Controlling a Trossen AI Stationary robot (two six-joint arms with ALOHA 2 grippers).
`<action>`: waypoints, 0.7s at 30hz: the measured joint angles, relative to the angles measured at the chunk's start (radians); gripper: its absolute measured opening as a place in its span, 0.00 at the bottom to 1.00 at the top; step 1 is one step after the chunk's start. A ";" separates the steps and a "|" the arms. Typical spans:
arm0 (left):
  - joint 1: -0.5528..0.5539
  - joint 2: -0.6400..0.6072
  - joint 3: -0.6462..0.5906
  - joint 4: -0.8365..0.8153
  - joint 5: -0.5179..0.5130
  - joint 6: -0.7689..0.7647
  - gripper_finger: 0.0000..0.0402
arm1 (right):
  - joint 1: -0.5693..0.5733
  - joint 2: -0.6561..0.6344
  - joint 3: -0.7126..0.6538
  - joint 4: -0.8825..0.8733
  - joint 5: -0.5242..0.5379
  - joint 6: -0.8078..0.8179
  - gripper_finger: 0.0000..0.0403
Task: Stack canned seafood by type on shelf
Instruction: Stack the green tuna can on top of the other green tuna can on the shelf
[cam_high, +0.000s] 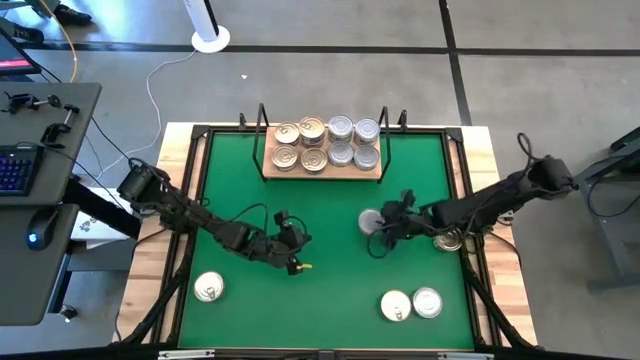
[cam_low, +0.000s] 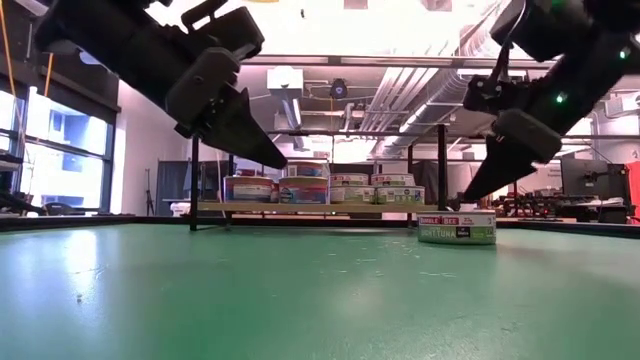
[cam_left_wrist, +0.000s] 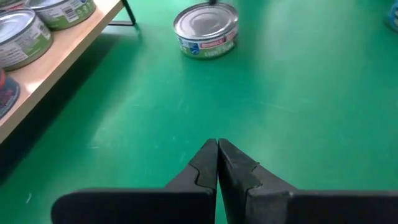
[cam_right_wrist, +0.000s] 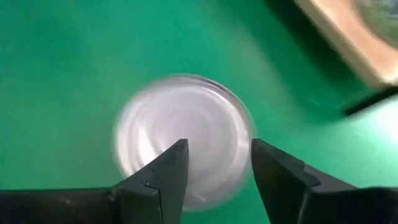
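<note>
seen from above, with twelve o'clock at the far edge of the desk, the shelf (cam_high: 322, 165) sits at about twelve o'clock on the green mat (cam_high: 320, 300), a tan board with thin black uprights at its ends. it carries eight tins in two rows: four gold-lidded tins (cam_high: 300, 145) on its nine o'clock half and four silver-lidded tins (cam_high: 353, 142) on its three o'clock half, packed close together. the right end effector (cam_high: 382, 230) hangs just right of the mat's centre, directly over a lone silver-lidded tin (cam_high: 369, 221) standing on the mat below the shelf; in the right wrist view its two dark fingers (cam_right_wrist: 163, 177) stand parted above that tin's pale lid (cam_right_wrist: 180, 134), released and not gripping it, and whether they touch the lid cannot be told. the level view shows this tin (cam_low: 457, 227) upright on the mat in front of the shelf with the gripper tilted above it. another tin (cam_high: 449, 241) lies under the right arm near the mat's three o'clock edge. the left end effector (cam_high: 293, 262) hovers left of centre, toward seven o'clock from the shelf, its fingers (cam_left_wrist: 205, 168) clenched tip to tip with nothing between them, clear of the mat. a single tin (cam_high: 208, 288) rests near eight o'clock on the mat, and a pair of tins (cam_high: 411, 304) sit side by side, touching, near five o'clock.
</note>
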 joint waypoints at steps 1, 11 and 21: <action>0.004 0.000 0.000 0.000 0.000 0.000 0.00 | -0.004 0.010 -0.020 0.068 -0.012 -0.005 0.42; 0.023 0.000 0.000 0.007 0.000 -0.008 0.00 | -0.033 0.303 0.028 0.477 -0.088 -0.091 0.37; -0.007 -0.027 0.000 -0.025 0.001 -0.019 0.00 | -0.029 0.611 0.333 0.731 -0.111 -0.308 0.36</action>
